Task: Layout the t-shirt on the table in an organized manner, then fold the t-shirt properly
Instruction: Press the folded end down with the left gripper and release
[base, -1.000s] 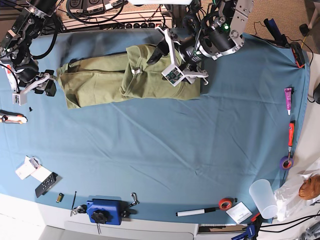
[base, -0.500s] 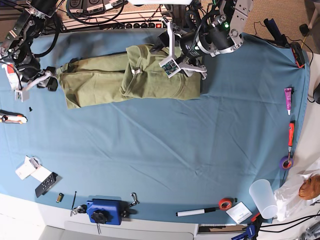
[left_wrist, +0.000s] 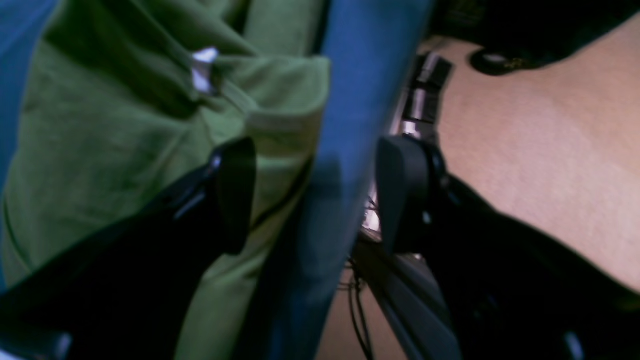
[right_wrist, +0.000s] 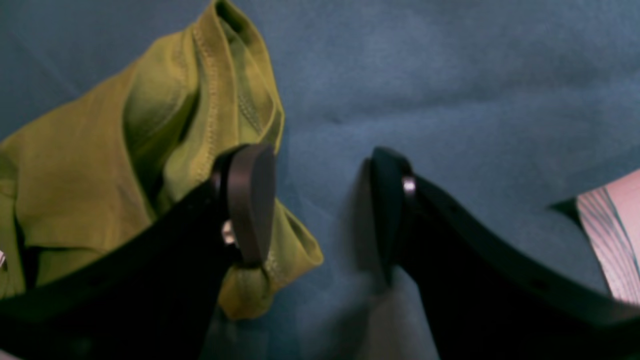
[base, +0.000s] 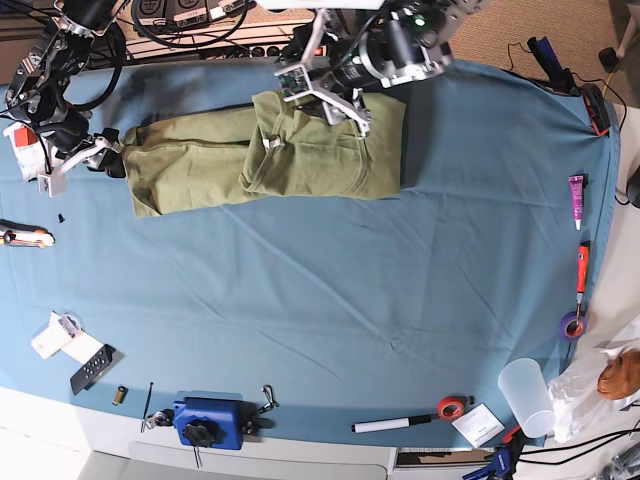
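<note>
The olive-green t-shirt (base: 300, 150) lies folded into a long band at the far side of the blue table (base: 350, 300), its right half doubled over. A white tag (left_wrist: 202, 75) shows at the collar. My left gripper (base: 322, 88) hangs open over the shirt's far edge. In the left wrist view the left gripper (left_wrist: 315, 195) straddles the table's (left_wrist: 350, 75) rim, with shirt (left_wrist: 100, 150) under one finger and nothing held. My right gripper (base: 108, 158) stands open at the shirt's left end. The right gripper (right_wrist: 317, 205) has one finger (right_wrist: 247, 200) over the hem corner (right_wrist: 175, 150), with bare table (right_wrist: 400, 75) between the fingers.
A blue tool (base: 210, 420), a marker (base: 390, 424), red tape (base: 452, 407) and a plastic cup (base: 527, 395) line the front edge. A remote (base: 95, 367) lies front left. Pens (base: 581, 270) and a purple roll (base: 572, 325) sit at the right. Cables run behind the table.
My left gripper has moved away from over the shirt's right half and swung back to the table's far edge. The right gripper has edged closer to the shirt's left end.
</note>
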